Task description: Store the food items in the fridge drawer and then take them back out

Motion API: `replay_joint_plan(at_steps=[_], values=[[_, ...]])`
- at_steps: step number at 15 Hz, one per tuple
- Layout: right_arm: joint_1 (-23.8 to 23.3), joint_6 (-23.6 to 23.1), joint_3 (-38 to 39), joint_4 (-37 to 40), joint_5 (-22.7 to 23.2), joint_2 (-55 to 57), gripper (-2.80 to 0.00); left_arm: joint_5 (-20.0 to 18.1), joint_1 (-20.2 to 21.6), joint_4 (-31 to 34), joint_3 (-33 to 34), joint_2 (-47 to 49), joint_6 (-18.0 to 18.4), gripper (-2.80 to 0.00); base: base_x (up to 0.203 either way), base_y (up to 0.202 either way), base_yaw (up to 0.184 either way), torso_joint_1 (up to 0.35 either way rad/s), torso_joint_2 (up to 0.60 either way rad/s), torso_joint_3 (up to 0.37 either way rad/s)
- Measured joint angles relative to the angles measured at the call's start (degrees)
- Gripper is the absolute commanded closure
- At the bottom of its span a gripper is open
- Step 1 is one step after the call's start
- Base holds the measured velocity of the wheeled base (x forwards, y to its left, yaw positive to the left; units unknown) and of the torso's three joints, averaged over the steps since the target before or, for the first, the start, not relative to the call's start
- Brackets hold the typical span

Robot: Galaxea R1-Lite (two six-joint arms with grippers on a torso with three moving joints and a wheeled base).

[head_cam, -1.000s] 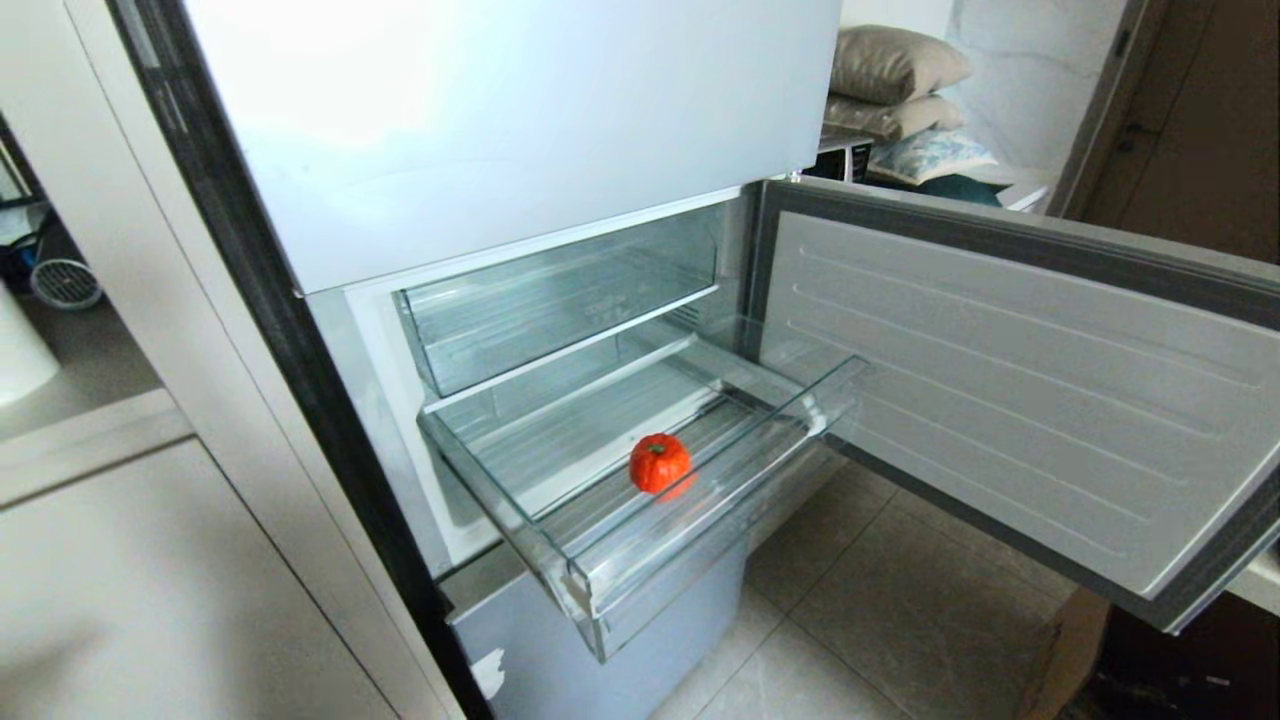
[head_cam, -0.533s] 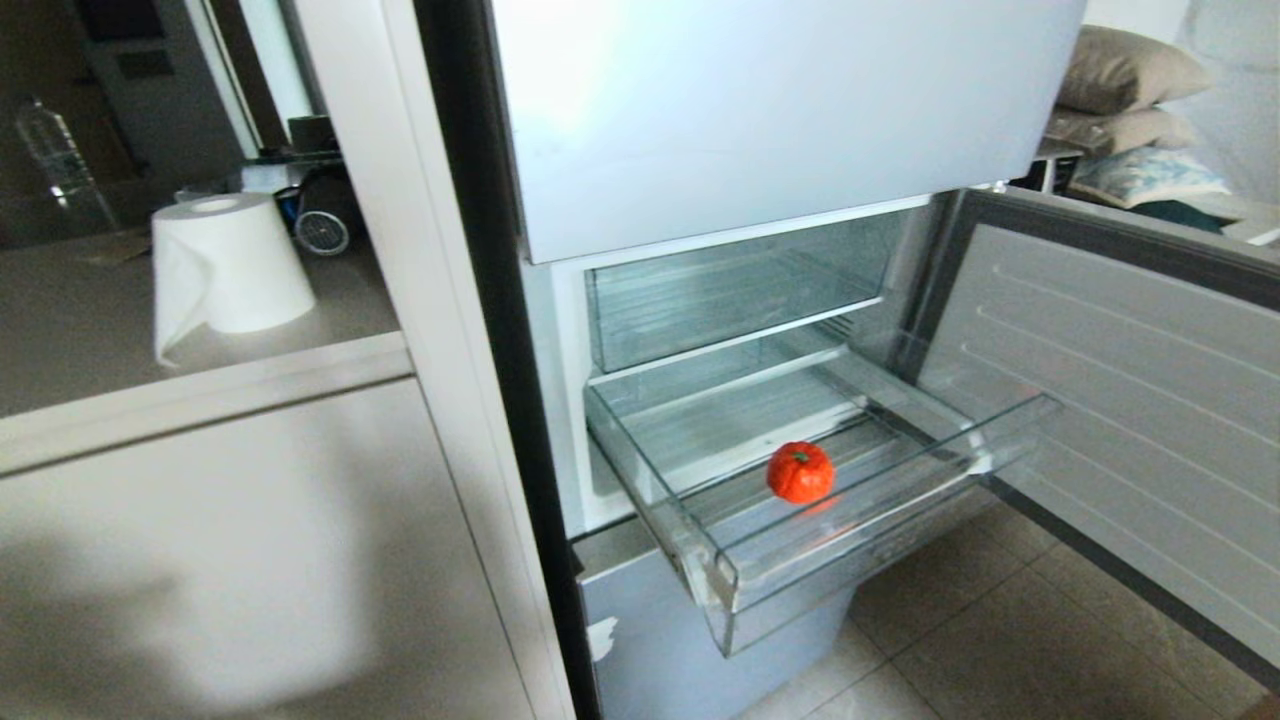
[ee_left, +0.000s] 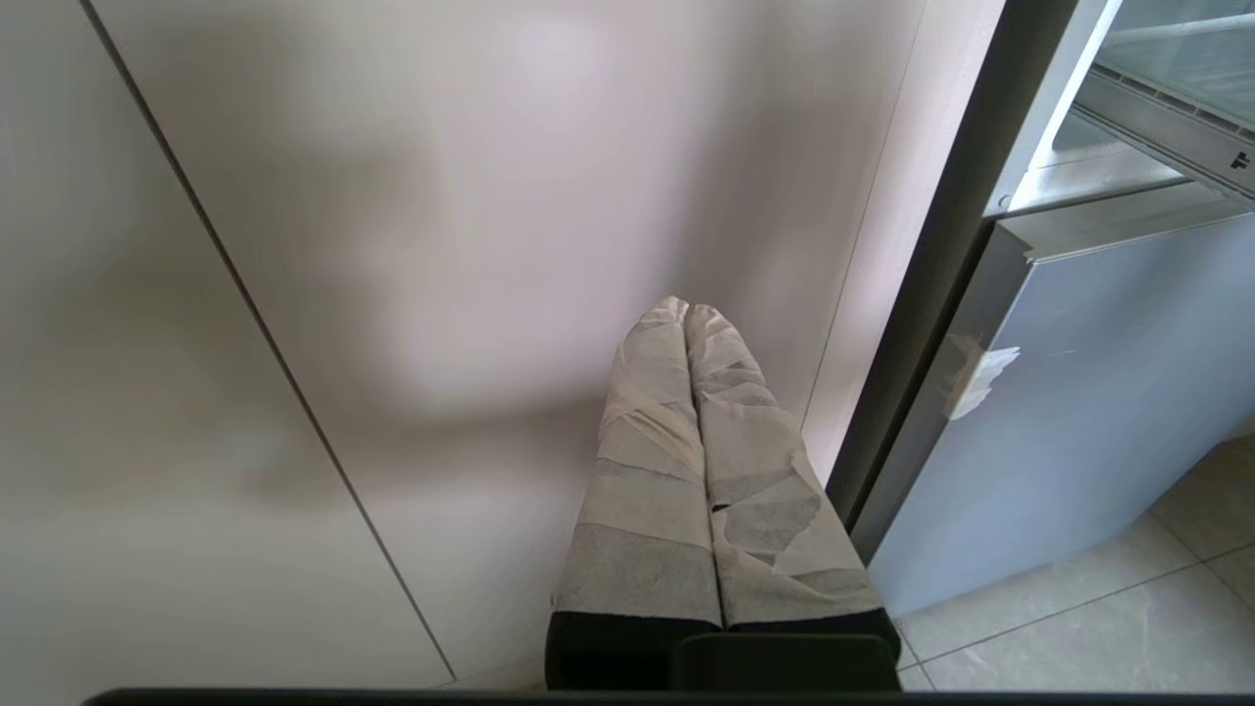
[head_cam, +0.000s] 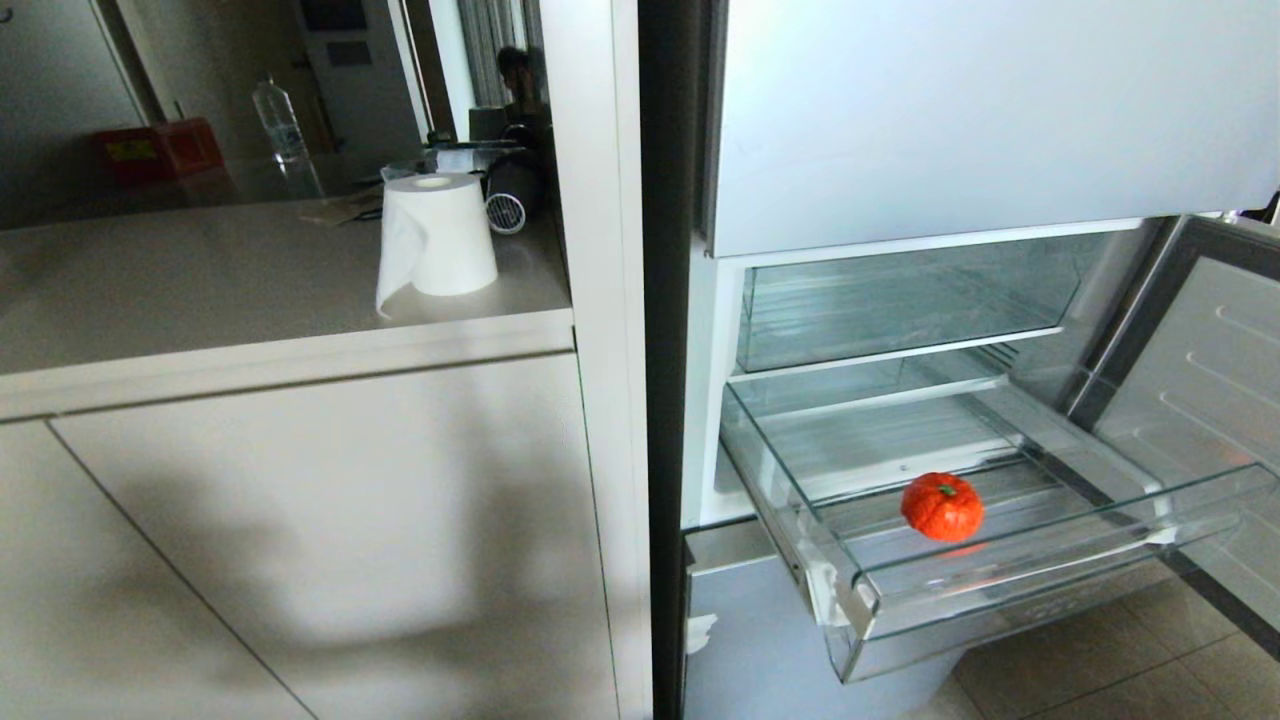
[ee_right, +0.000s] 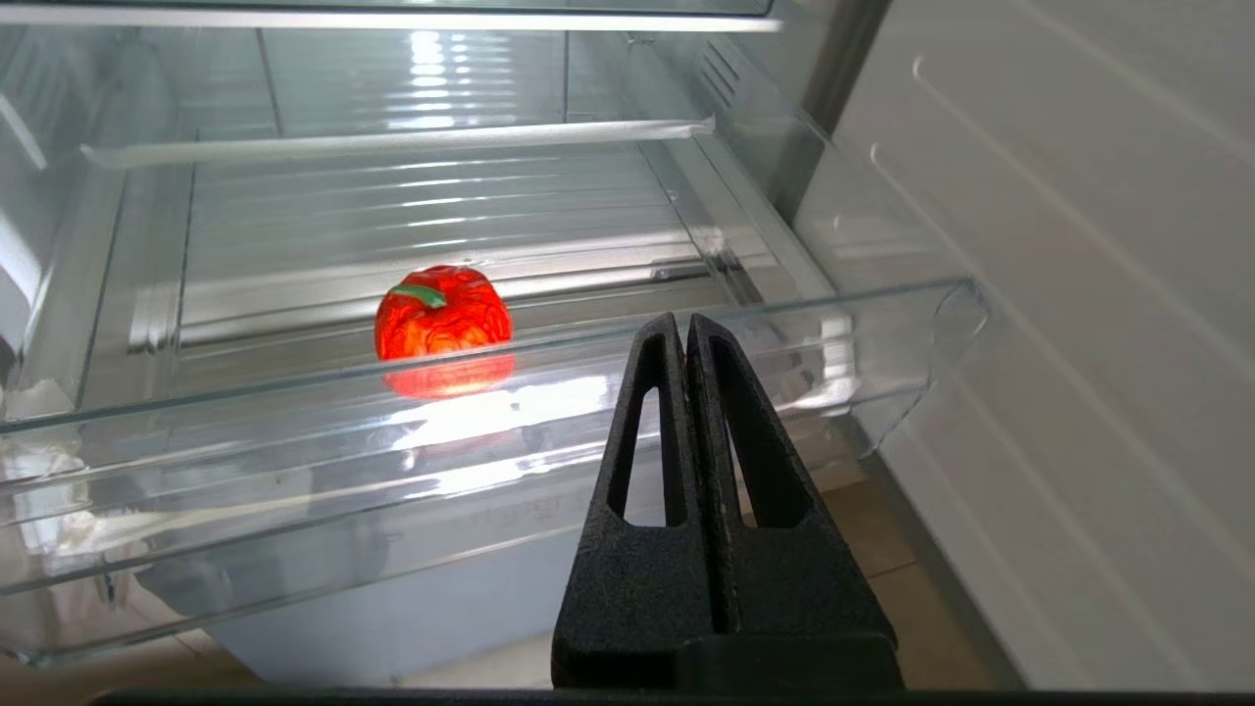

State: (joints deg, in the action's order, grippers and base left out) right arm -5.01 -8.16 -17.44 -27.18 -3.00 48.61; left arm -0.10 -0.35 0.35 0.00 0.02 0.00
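Observation:
One food item, an orange-red ribbed ball with a green stem [head_cam: 941, 507] [ee_right: 443, 317], lies on the ribbed floor of the clear fridge drawer [head_cam: 1010, 585] [ee_right: 608, 392], which stands pulled out. My right gripper [ee_right: 685, 320] is shut and empty, just outside the drawer's front lip and to the ball's right in the right wrist view. My left gripper [ee_left: 686, 307], wrapped in pale tape, is shut on nothing and faces the cream cabinet front beside the fridge. Neither gripper shows in the head view.
The fridge door [head_cam: 1200, 400] hangs open to the right of the drawer. A second clear bin [head_cam: 900, 300] sits above it. Left of the fridge is a counter [head_cam: 200, 290] with a paper roll [head_cam: 436, 237] and a water bottle [head_cam: 278, 120]. Tiled floor lies below.
The whole head view has swung left: fridge and drawer slid to the right side, and the counter with the paper roll came into sight. The ball stays in the drawer.

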Motion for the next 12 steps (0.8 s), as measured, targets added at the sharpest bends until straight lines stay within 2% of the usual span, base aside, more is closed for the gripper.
replay_joint_plan(at_steps=[2,7,8,9,12], values=[[-0.1,-1.2,-7.1,8.1,0.2,1.3,0.0,0.0,0.0,0.0,0.0,0.0,0.0,0.0,0.0,0.0,0.0,0.0,0.0,0.0],[0.6,-0.8,-32.9,40.5,2.7,13.8,0.0,0.0,0.0,0.0,0.0,0.0,0.0,0.0,0.0,0.0,0.0,0.0,0.0,0.0],[1.0,-0.5,-36.2,44.7,2.9,17.9,-2.15,0.0,0.0,0.0,0.0,0.0,0.0,0.0,0.0,0.0,0.0,0.0,0.0,0.0],[1.5,-0.1,-39.0,47.6,3.1,22.2,-2.8,0.0,0.0,0.0,0.0,0.0,0.0,0.0,0.0,0.0,0.0,0.0,0.0,0.0],[3.9,1.8,-44.5,50.4,3.5,32.5,-2.8,0.0,0.0,0.0,0.0,0.0,0.0,0.0,0.0,0.0,0.0,0.0,0.0,0.0]])
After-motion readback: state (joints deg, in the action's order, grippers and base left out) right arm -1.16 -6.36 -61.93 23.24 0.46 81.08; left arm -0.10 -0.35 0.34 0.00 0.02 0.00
